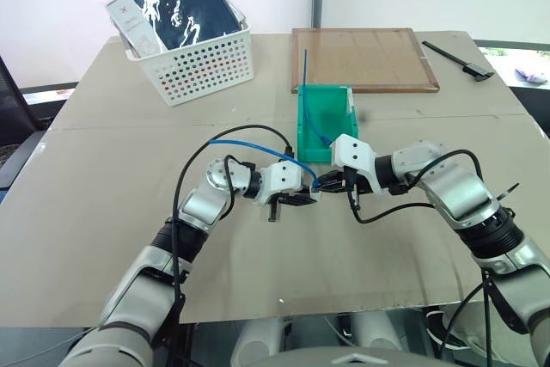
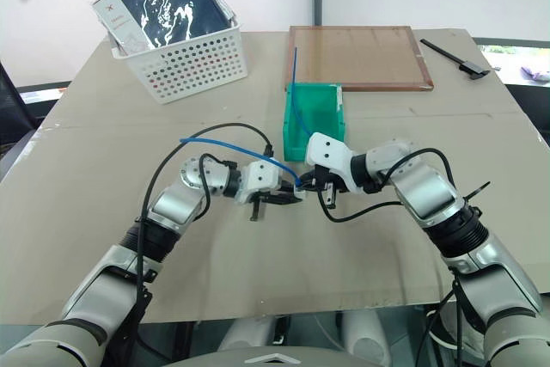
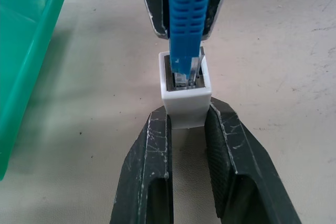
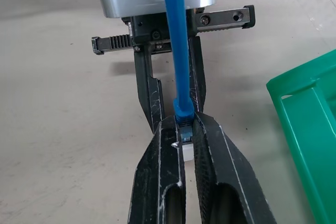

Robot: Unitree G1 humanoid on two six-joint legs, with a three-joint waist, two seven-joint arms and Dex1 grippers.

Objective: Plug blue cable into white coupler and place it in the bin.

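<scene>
Left gripper [image 3: 187,129]: its two black fingers [image 3: 155,150] are clamped on the sides of the white coupler [image 3: 185,100], socket facing away from the wrist. Right gripper [image 4: 184,129]: fingers pinched nearly together on the boot of the blue cable [image 4: 176,51] just behind its plug. The plug sits in the mouth of the coupler's socket; how deep it sits cannot be told. In the head views the two grippers meet tip to tip above the table [image 1: 103,204], the left one coming in from 9 o'clock, the right one from 3 o'clock. From the joint, the blue cable arcs back over the left forearm toward 10 o'clock. The green bin [image 1: 325,122] stands just beyond the grippers at 12 o'clock, apart from them; a second blue cable [image 1: 307,70] leans up out of it. Farther off, a white perforated basket [image 1: 202,62] holding a dark packet lies at 11 o'clock, a wooden-framed board [image 1: 361,58] at 1 o'clock, and a black caliper [image 1: 457,60] at 2 o'clock.
</scene>
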